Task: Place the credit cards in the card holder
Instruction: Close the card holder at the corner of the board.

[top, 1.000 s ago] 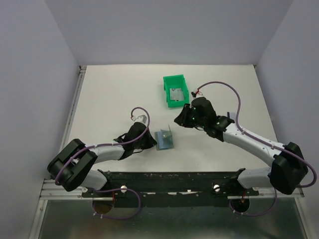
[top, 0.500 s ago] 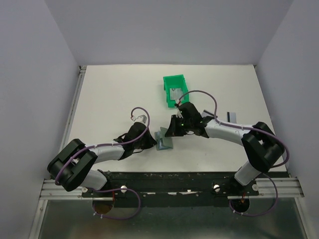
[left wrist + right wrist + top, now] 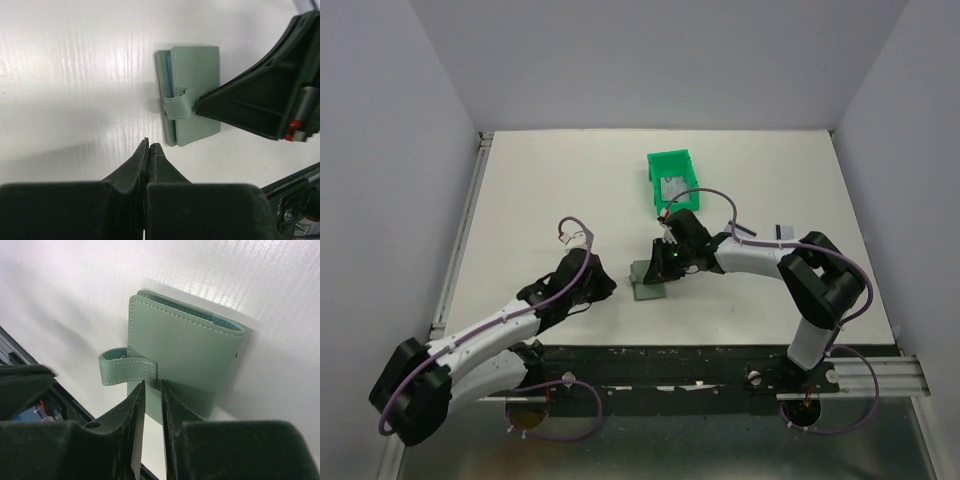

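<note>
The card holder (image 3: 647,279) lies folded shut and flat on the table, its strap (image 3: 177,106) looped over one edge. My right gripper (image 3: 663,265) is over it. The fingertips rest on its cover (image 3: 185,360) beside the strap (image 3: 125,367), the jaws a narrow gap apart with nothing between them. My left gripper (image 3: 611,288) is shut and empty, its tips (image 3: 149,145) just short of the holder's (image 3: 195,95) near corner. One credit card (image 3: 669,187) lies in the green bin. Another credit card (image 3: 783,231) lies on the table to the right.
The green bin (image 3: 672,160) stands behind the holder, just beyond my right wrist. My right arm stretches across the table from the right, close to the loose card. A metal rail (image 3: 460,240) runs along the table's left edge.
The holder, open with one flap raised a second ago, now lies closed. My right gripper came down-left from beside the bin onto it. My left arm drew back to the left.
</note>
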You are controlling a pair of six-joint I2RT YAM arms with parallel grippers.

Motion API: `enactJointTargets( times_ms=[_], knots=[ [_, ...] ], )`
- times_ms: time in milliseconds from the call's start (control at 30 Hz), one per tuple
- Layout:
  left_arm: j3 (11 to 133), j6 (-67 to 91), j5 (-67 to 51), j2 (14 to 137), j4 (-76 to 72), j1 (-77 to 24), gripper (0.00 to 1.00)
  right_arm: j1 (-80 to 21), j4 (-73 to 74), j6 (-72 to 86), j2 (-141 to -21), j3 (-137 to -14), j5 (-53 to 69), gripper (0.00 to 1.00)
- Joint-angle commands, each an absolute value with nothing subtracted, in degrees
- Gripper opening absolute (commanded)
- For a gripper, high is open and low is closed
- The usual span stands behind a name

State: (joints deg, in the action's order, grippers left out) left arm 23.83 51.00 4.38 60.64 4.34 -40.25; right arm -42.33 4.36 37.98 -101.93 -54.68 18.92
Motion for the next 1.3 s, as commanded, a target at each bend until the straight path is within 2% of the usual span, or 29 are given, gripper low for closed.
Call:
enactJointTargets(
  times_ms=[0, 167, 367, 500, 900, 1267],
  knots=[
    [26.80, 50.46, 13.54, 49.76, 17.93, -40.43, 0.00, -42.54, 9.49, 36.83, -105.03, -54.23, 13.80, 0.28],
    [28.04, 46.50, 6.52, 53.60, 10.04, -40.52, 0.00, -42.54, 9.58, 36.65, -105.29, -54.32, 13.62, 0.30],
    [24.88, 49.56, 0.09, 57.84, 0.81, -42.97, 0.00, -42.45, 10.72, 36.30, -105.12, -54.67, 12.75, 0.31],
    [20.31, 52.73, -1.67, 57.39, -5.34, -46.14, 0.00, -42.54, 10.90, 36.21, -105.29, -54.76, 12.57, 0.31],
    [17.75, 57.74, -1.23, 70.83, -23.55, -46.06, 0.00, -42.54, 10.46, 36.65, -105.03, -53.35, 12.66, 0.31],
    [20.39, 57.13, 7.11, 73.21, -13.82, -41.49, 0.00, -42.54, 10.02, 37.09, -105.21, -52.91, 13.01, 0.31]
  ],
)
